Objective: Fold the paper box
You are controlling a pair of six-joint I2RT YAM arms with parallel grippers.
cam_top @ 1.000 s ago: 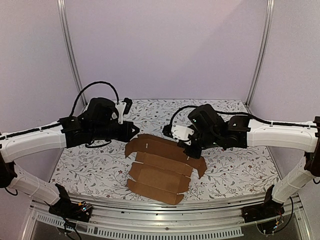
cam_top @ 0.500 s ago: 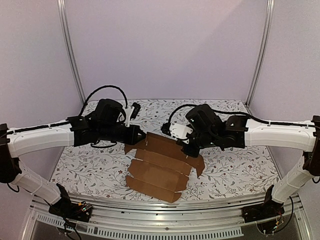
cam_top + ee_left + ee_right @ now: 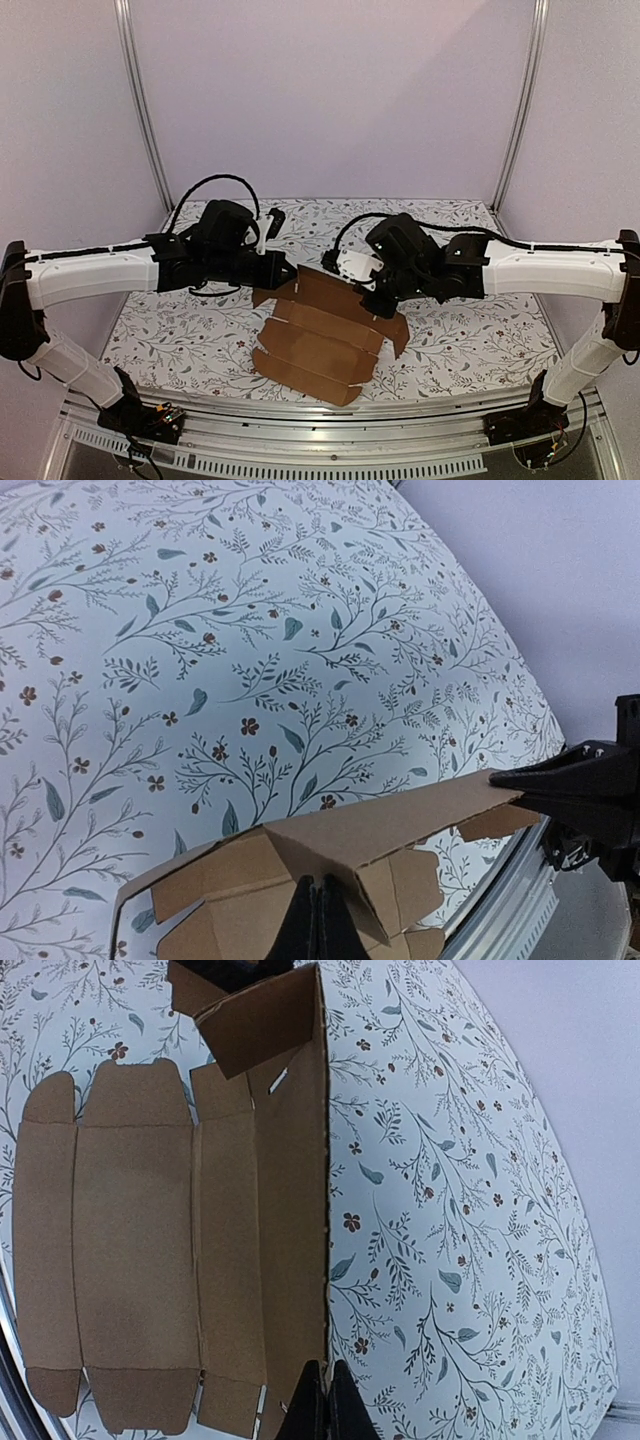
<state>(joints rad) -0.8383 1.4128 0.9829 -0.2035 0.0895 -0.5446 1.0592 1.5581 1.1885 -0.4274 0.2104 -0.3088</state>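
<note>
Mid-table [image 3: 180, 340], spread mostly flat: the box [image 3: 318, 345] (far side lifted, tilted up off the surface). At its 11 o'clock corner, clamped tight on the cardboard, the left gripper [image 3: 283, 268]; at 2 o'clock, pinched closed on the raised edge, the right gripper [image 3: 378, 305].

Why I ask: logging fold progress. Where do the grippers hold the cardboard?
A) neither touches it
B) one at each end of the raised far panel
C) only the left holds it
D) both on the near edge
B: the left gripper and right gripper each pinch one end of the raised far panel of the cardboard.
</note>
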